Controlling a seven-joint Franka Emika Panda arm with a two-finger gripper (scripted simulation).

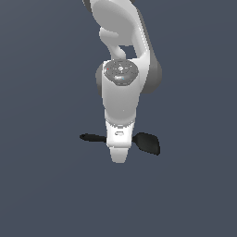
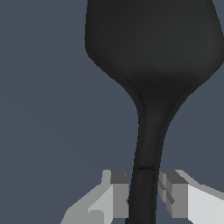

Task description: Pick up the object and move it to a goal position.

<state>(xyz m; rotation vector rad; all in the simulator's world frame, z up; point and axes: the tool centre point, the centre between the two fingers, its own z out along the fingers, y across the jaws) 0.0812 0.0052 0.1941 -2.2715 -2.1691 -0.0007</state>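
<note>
The black spatula [image 1: 148, 142] lies crosswise behind my hand in the exterior view. Its broad head is toward the exterior view's right and its thin handle end [image 1: 91, 137] toward the left. My gripper [image 1: 119, 150] comes down over the middle of the handle and hides it, and its fingertips show below it. In the wrist view the spatula [image 2: 153, 48] runs from the top to the bottom of the picture. My gripper [image 2: 144, 197] has its two grey fingers [image 2: 119, 197] close against either side of the handle, so it is shut on it.
A plain dark blue-grey surface [image 1: 41, 185] runs all around. The white arm [image 1: 121, 92] rises above the gripper to the top of the exterior view. No other objects or goal marker show.
</note>
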